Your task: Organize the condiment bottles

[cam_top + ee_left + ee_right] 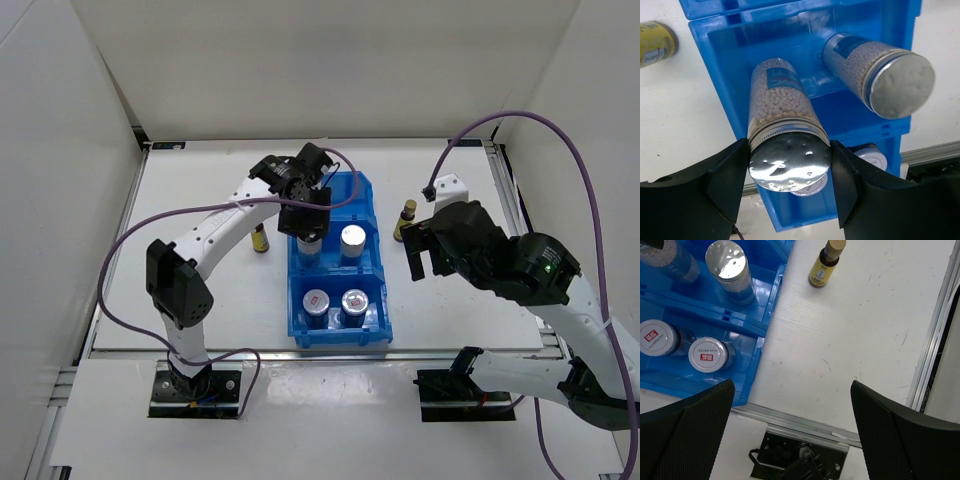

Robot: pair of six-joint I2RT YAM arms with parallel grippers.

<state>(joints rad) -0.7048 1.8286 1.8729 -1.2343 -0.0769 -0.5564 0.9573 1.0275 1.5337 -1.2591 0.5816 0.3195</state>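
left claw [790,170]: clenched on clear bottle [777,95], upright in middle compartment of blue bin [372,215].
right claw [792,430]: spread wide, empty, right of the bin.
next up: brown bottle [822,267], upright, straight ahead of right claw.

**Bin partly filled, table to its right open**

In the blue bin [296,300], the left gripper [790,165] clamps the cap of the left clear bottle [774,100]. The bin's wall is just beside its outer finger and the second clear bottle [352,240] is near the inner one. The near compartment is filled by the left jar [317,302] and the right jar [354,302], with hardly a gap between them. Right of the bin, the right gripper [422,262] hangs with jaws wide over bare table [840,340]. That stretch is bounded by the right brown bottle [826,262] at the far end and the metal rail [935,340] at the edge. The left brown bottle [260,240] stands just beside the bin's left wall, under the left arm.
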